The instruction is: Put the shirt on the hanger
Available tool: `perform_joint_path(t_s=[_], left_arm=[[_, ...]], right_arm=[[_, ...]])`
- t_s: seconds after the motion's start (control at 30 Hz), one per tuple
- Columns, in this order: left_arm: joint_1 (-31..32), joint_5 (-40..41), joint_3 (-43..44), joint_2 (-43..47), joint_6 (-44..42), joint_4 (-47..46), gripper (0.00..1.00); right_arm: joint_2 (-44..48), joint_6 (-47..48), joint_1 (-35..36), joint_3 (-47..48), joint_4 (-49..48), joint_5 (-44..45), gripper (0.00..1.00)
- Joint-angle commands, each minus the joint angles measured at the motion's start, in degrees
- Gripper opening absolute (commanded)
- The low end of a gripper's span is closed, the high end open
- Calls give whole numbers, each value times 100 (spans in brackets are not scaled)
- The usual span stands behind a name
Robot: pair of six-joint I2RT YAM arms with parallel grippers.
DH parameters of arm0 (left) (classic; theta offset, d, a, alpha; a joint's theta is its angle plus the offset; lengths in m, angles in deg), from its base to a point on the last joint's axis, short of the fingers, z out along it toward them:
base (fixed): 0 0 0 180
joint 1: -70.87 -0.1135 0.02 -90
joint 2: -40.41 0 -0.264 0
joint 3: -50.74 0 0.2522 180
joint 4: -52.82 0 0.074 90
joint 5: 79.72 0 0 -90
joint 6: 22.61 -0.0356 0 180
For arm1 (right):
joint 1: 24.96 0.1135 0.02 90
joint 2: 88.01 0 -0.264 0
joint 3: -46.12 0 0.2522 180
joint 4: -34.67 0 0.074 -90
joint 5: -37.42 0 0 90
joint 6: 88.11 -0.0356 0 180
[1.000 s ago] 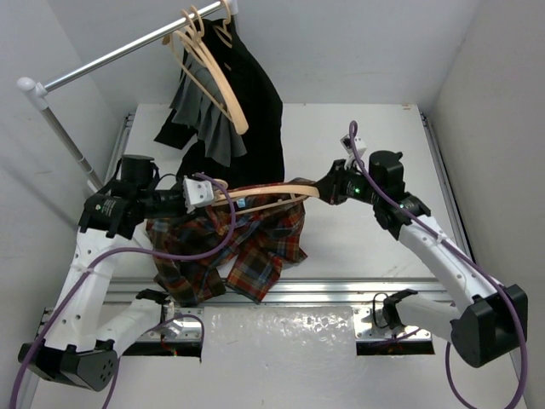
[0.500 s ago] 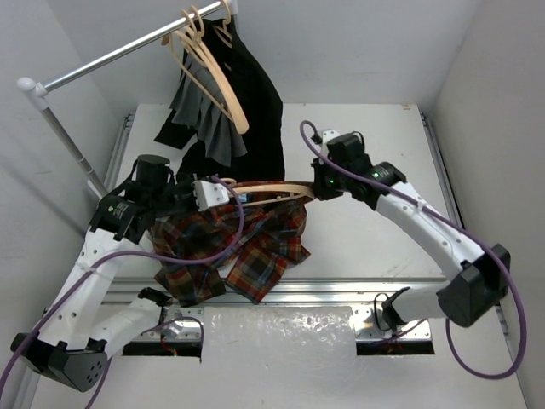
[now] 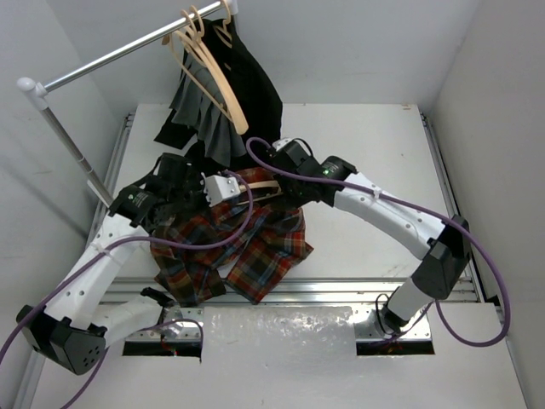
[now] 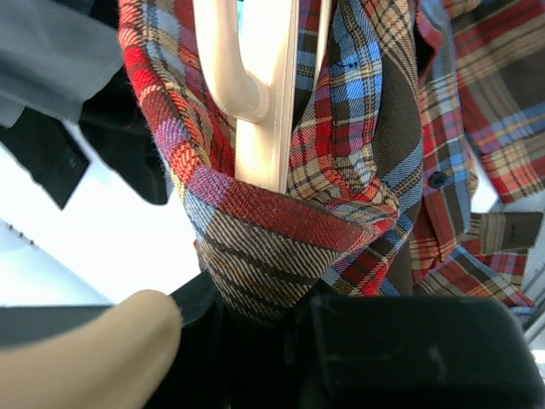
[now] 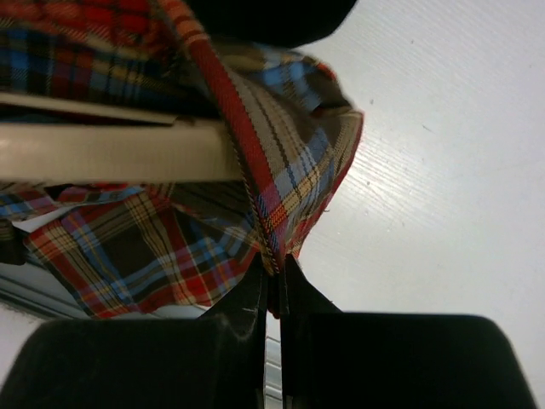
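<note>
The plaid shirt (image 3: 247, 247) lies bunched at the table's near middle, its upper part lifted over the pale hanger (image 3: 266, 185). My left gripper (image 3: 223, 186) is shut on a fold of the shirt (image 4: 264, 273). The hanger (image 4: 255, 85) runs up out of that fold in the left wrist view. My right gripper (image 3: 283, 181) is shut on the shirt's edge (image 5: 272, 256), just right of the left gripper. In the right wrist view the hanger's arm (image 5: 111, 152) goes under the plaid cloth. Most of the hanger is hidden by the shirt.
A metal rail (image 3: 111, 55) at the back left carries several spare tan hangers (image 3: 209, 72), a black garment (image 3: 260, 106) and a grey garment (image 3: 209, 123) that hang down to the table behind the grippers. A metal strip (image 3: 358, 291) edges the table's front.
My right arm has swung left with the shirt's edge, drawing the cloth over the hanger's right arm. My left gripper has moved down a little and turned. The hanger now shows far less.
</note>
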Motion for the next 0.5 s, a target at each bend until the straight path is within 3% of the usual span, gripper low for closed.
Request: perform_joint_path(t_s=[0.0,0.1,0.13,0.23,0.43,0.47], left_arm=[[148,820,31,-6,502,-739,0],[228,962,110,-85,783,-793,0],[228,883,153,-103,844,-784,0],[228,383,276,-103,1143,-714,0],[219,-217,374,72,1302,-722,0],[219,-304,426,99,1302,-740,0]], right_arm=[[100,279,381,233,-401,-74,0],[256,439,698,14,-1251,-741,0],[345,439,742,-283,-1924,-1475,0],[635,264,812,-785,-3017,-2506,0],[1056,579,778,-1120,-3409,-3511,0],[1153,658,717,-1112,-3269,-3582,8]])
